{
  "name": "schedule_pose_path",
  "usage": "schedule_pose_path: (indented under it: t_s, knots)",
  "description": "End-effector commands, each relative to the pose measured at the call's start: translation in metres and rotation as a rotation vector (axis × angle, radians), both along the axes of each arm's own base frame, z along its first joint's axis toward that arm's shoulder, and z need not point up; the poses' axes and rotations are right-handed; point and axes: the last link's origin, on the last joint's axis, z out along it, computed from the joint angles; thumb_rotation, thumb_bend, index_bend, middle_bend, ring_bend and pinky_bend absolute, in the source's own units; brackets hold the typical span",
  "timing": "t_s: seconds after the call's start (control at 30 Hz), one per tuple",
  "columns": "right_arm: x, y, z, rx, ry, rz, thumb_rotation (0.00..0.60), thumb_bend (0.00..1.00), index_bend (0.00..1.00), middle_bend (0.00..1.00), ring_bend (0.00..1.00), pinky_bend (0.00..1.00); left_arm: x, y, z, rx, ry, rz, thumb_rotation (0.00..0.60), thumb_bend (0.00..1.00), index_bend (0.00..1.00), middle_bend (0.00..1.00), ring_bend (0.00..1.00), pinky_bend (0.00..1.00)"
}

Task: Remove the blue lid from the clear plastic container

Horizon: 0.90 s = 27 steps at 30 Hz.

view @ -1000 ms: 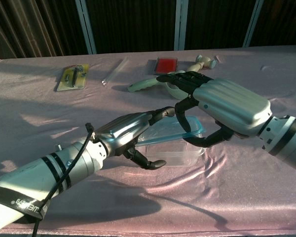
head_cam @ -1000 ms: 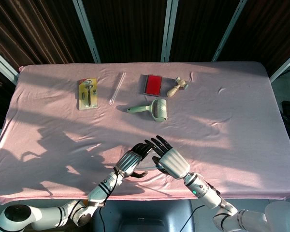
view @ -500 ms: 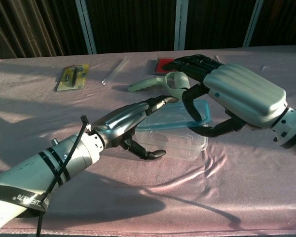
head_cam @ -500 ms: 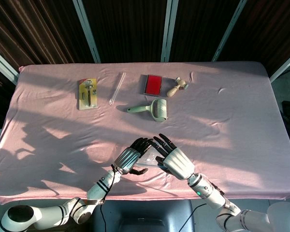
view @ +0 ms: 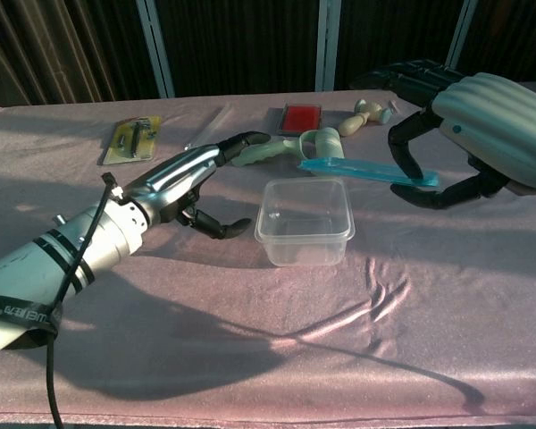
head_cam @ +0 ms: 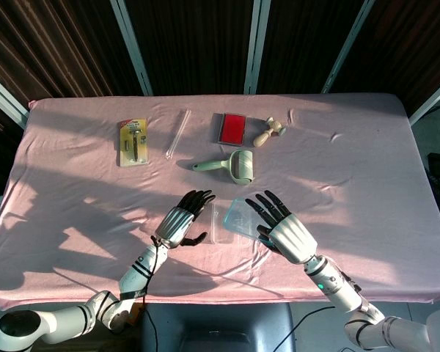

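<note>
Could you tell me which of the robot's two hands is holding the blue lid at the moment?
The right hand holds the blue lid above the table; the left hand holds nothing.

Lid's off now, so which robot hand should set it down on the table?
Right. The right robot hand already holds the blue lid in the air beside the container. The left robot hand is open, holding nothing, left of the container.

The right hand (head_cam: 287, 233) holds the blue lid (head_cam: 243, 218) beside the clear container (head_cam: 221, 224).
</note>
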Motion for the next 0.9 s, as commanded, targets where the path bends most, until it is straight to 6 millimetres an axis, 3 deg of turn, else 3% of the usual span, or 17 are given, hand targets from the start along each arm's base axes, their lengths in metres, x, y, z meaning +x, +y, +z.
schedule_pose_path:
  t_s: [0.03, 0.27, 0.53, 0.63, 0.77, 0.83, 0.9]
  knots:
    - [-0.013, -0.007, 0.009, -0.021, 0.01, -0.035, 0.6, 0.44, 0.85, 0.2, 0.01, 0.0, -0.006, 0.005, 0.006, 0.011, 0.005, 0.015, 0.6, 0.3, 0.0, 0.0, 0.0, 0.0]
    - [-0.047, -0.022, 0.018, -0.052, 0.063, -0.128, 0.6, 0.44, 0.85, 0.2, 0.01, 0.0, -0.02, 0.011, 0.017, 0.024, 0.031, 0.04, 0.6, 0.3, 0.0, 0.0, 0.0, 0.0]
    - [-0.069, -0.027, -0.006, -0.008, 0.159, -0.184, 0.6, 0.44, 0.79, 0.2, 0.01, 0.0, -0.031, 0.007, 0.018, 0.019, 0.06, 0.043, 0.6, 0.3, 0.0, 0.0, 0.0, 0.0]
    - [-0.073, -0.026, -0.012, 0.011, 0.18, -0.191, 0.6, 0.44, 0.58, 0.19, 0.01, 0.0, -0.034, 0.006, 0.018, 0.017, 0.067, 0.042, 0.6, 0.3, 0.0, 0.0, 0.0, 0.0]
    - [-0.078, -0.023, -0.01, 0.052, 0.193, -0.22, 0.6, 0.43, 0.17, 0.08, 0.0, 0.0, -0.038, 0.003, 0.019, 0.012, 0.069, 0.037, 0.6, 0.3, 0.0, 0.0, 0.0, 0.0]
    - [-0.082, -0.021, -0.006, 0.069, 0.213, -0.242, 0.6, 0.37, 0.04, 0.03, 0.0, 0.0, -0.039, 0.001, 0.022, 0.006, 0.056, 0.035, 0.6, 0.3, 0.0, 0.0, 0.0, 0.0]
    - [-0.083, -0.017, 0.003, 0.078, 0.226, -0.267, 0.6, 0.3, 0.0, 0.0, 0.0, 0.0, -0.041, -0.004, 0.027, 0.0, 0.044, 0.028, 0.6, 0.3, 0.0, 0.0, 0.0, 0.0]
